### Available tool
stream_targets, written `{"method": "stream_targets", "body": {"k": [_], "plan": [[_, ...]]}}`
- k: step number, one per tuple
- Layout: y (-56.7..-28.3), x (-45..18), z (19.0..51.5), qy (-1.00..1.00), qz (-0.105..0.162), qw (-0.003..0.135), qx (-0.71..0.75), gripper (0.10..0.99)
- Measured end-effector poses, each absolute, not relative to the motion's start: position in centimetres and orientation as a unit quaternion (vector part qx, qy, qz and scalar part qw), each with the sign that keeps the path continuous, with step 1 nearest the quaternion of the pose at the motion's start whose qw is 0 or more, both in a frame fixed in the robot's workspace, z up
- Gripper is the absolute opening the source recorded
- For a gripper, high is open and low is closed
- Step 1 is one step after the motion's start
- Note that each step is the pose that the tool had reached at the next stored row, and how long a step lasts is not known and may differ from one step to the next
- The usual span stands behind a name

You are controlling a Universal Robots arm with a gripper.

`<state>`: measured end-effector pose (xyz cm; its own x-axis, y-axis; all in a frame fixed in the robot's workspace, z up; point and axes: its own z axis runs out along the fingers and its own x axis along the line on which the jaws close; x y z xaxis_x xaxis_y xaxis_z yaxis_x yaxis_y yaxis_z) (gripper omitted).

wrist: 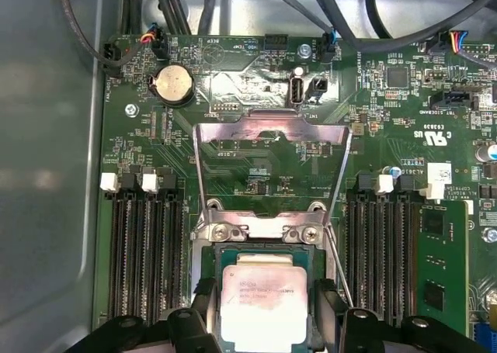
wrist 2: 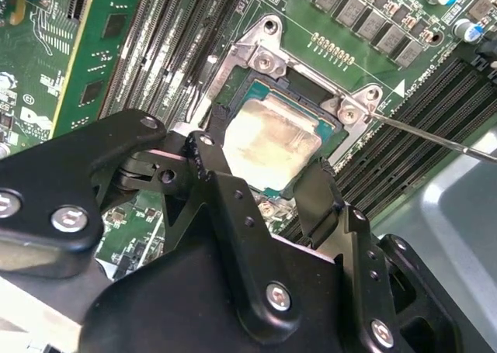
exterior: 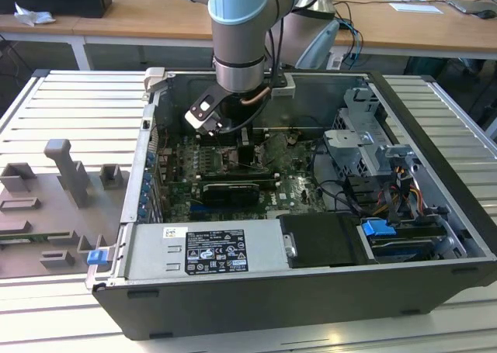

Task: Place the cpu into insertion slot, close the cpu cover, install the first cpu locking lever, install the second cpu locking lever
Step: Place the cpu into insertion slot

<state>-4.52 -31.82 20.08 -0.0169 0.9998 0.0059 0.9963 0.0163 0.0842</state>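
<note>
Gripper (wrist: 262,310) fingers (wrist: 203,295) stand a cpu's width apart, open beside two opposite edges of the cpu (wrist: 262,299). The cpu lies flat in the slot (wrist 2: 260,58), directly between them. Beyond the fingertips the cover (wrist: 272,136) stands swung open, with the board (wrist: 404,128) visible through its window. A thin lever (wrist: 339,269) runs just beside one finger. The fingers hide the cpu's side edges, and its near edge is cut off.

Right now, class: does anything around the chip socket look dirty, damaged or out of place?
The chip has a metal top blotched with pale brownish smears in both wrist views, like leftover residue rather than clean metal. The socket cover stands swung open beyond it, not closed. Nothing looks broken or spilled.
</note>
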Motion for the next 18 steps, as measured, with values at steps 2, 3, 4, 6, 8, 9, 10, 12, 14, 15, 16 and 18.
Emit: {"method": "stream_targets", "body": {"k": [2, 3, 4, 6, 8, 9, 10, 12, 14, 15, 16, 18], "plan": [[-31.8, -4.5, 20.3, 0.712, 0.032, 0.028, 0.701, 0.616], [-31.8, -4.5, 20.5, 0.712, 0.032, 0.028, 0.701, 0.616], [-31.8, -4.5, 20.9, 0.712, 0.032, 0.027, 0.701, 0.533], [-31.8, -4.5, 21.1, 0.712, 0.030, 0.025, 0.701, 0.471], [-31.8, -4.3, 21.2, 0.713, 0.027, 0.022, 0.701, 0.408], [-31.8, -4.2, 21.2, 0.713, 0.025, 0.020, 0.701, 0.349], [-31.8, -4.2, 21.2, 0.713, 0.023, 0.018, 0.701, 0.290], [-31.8, -4.0, 21.3, 0.713, 0.019, 0.014, 0.701, 0.169], [-31.8, -4.0, 21.5, 0.713, 0.016, 0.012, 0.701, 0.106], [-31.8, -4.0, 21.6, 0.713, 0.016, 0.012, 0.701, 0.106], [-31.8, -4.0, 21.6, 0.713, 0.016, 0.012, 0.701, 0.106], [-31.8, -4.0, 21.8, 0.713, 0.016, 0.011, 0.701, 0.106]]}}
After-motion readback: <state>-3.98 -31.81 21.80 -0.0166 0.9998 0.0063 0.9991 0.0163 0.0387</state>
